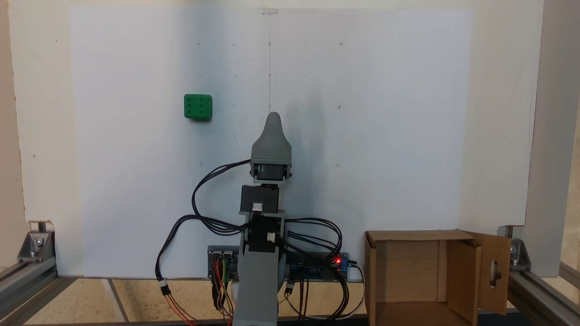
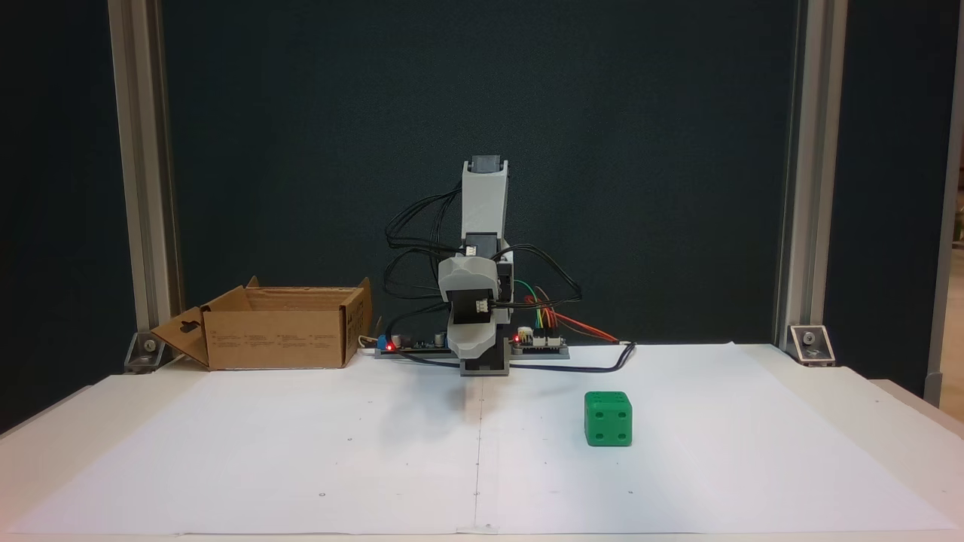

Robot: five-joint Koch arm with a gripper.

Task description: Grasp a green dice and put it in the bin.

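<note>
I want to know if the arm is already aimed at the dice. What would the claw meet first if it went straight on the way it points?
Probably only bare white paper. The claw points up the overhead frame along the centre line; the green dice sits off to its left, outside that line. Height is unclear.

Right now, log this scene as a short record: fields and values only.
dice: green, alone on the white sheet, six pips up
bin: open cardboard box, nothing seen inside, beside the arm's base
dice to bin: far apart, on opposite sides of the arm
gripper: folded near the base, pointing down, holding nothing
fingers: open or shut cannot be told
task state: dice not yet grasped
</note>
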